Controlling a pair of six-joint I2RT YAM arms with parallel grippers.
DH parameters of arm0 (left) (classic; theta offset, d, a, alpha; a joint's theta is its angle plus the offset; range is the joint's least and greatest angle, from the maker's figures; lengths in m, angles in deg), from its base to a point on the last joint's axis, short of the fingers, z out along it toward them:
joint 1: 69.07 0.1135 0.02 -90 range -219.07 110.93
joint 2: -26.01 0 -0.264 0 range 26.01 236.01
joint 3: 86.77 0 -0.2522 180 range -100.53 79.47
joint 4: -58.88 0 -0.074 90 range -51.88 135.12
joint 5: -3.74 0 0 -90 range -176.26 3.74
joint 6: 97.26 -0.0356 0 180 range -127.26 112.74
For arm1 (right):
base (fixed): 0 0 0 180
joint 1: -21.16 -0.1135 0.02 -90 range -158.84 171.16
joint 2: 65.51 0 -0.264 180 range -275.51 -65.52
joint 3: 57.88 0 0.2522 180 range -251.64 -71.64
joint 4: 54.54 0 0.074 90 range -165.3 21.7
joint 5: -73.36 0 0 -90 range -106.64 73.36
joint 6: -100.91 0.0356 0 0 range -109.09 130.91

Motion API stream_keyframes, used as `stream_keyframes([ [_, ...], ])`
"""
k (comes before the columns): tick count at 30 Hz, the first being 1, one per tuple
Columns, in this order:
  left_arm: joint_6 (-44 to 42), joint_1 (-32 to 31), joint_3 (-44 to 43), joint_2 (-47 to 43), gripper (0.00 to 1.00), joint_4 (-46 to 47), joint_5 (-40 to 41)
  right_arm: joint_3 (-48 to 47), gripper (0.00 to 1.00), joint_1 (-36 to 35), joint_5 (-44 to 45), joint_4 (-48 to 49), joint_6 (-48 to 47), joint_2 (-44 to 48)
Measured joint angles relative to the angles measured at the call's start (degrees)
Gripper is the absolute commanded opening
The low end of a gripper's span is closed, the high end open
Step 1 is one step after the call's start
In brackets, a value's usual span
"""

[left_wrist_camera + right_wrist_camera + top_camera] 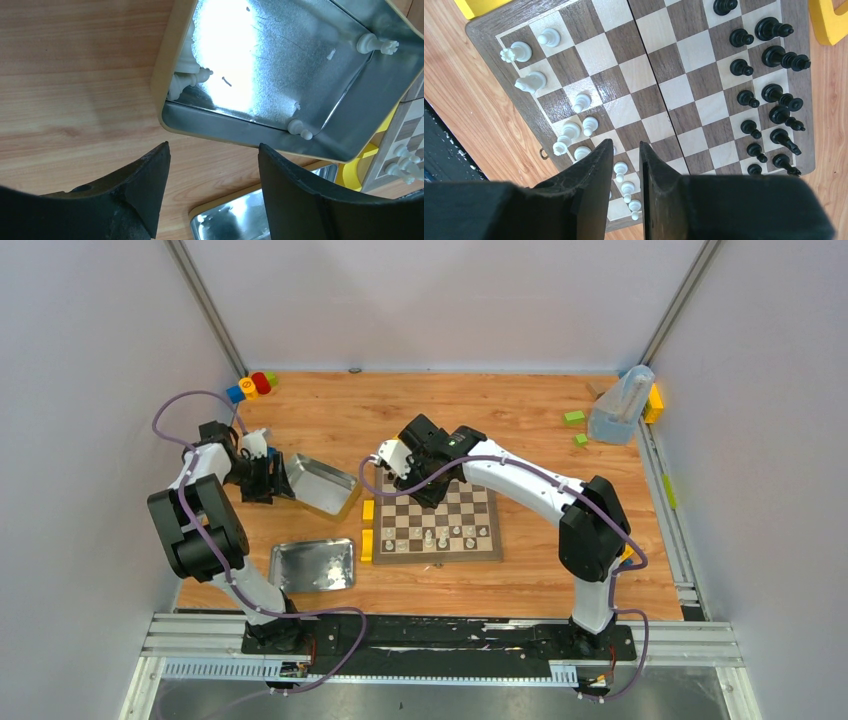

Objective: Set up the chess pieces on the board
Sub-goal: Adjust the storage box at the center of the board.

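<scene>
Two empty pincers: left pincer [214, 147] wide open beside tilted metal tin [240, 131] holding pale chess pieces [372, 44]; right pincer [626, 145] slightly open above pale pawn row [620, 169] on wooden checkered board [674, 90].

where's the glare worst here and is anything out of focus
Left wrist: worst glare, the upper tin's floor blown out white, washing over the pale pieces at its left wall; the rest looks sharp. Right wrist: the board evenly lit, faint sheen on dark squares, pieces crisp. Top external: even light, but the pieces on the board are too small to resolve.
</scene>
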Motion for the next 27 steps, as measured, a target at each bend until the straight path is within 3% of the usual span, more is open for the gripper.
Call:
stream_keyframes([
  [19, 0.1, -0.5, -2.4, 0.3, 0.71, -2.0, -6.3, 1.5, 0.26, 0.0, -0.3, 0.4, 0.0, 0.1],
  [27, 1.1, -3.6, -3.7, 3.4, 0.61, -0.4, -3.8, 2.3, 0.26, 0.0, -0.3, 0.5, 0.0, 0.6],
])
